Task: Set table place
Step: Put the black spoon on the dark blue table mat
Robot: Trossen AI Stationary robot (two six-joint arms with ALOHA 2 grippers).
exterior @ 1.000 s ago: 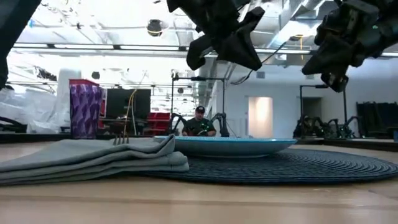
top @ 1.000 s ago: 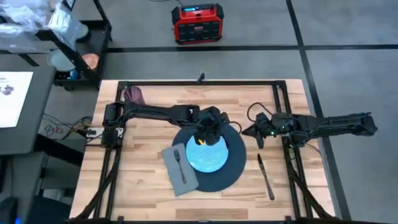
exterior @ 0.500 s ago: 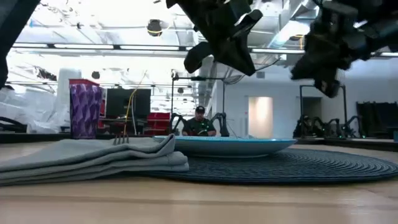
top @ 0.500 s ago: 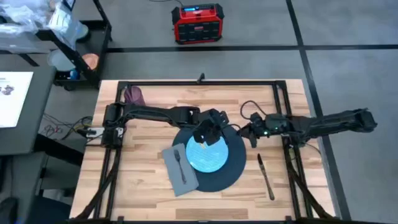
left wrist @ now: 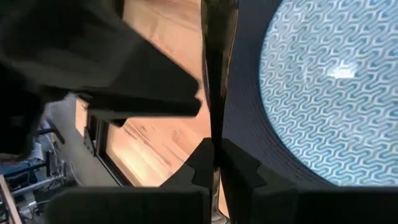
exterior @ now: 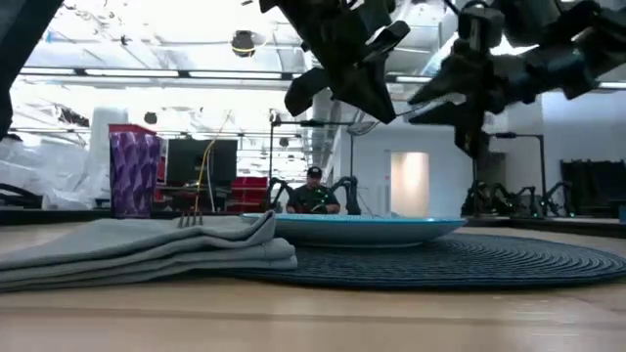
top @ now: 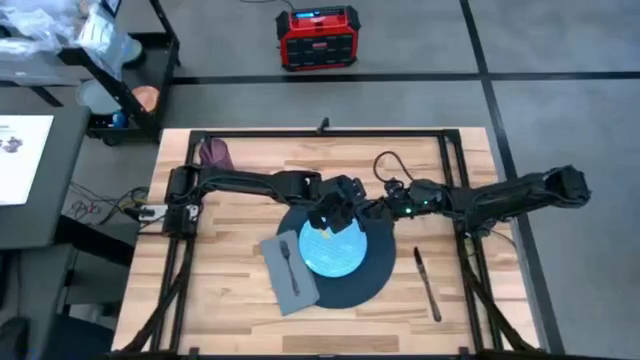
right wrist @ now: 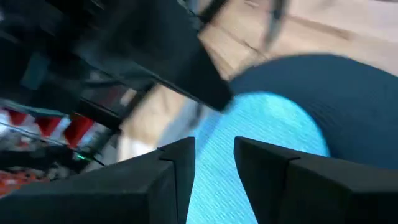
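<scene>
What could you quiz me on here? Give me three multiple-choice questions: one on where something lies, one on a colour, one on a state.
1. Where is the fork?
A. on the napkin
B. on the plate
C. on the floor

2. What colour is the plate?
A. red
B. light blue
C. white

3. How is the left gripper?
A. wide open
B. out of sight
C. shut on a thin utensil

Answers: 1 A, the fork rests on the grey napkin left of the plate. 2 B, it shows pale blue on the dark mat. 3 C, its fingers clamp a slim metal utensil.
</scene>
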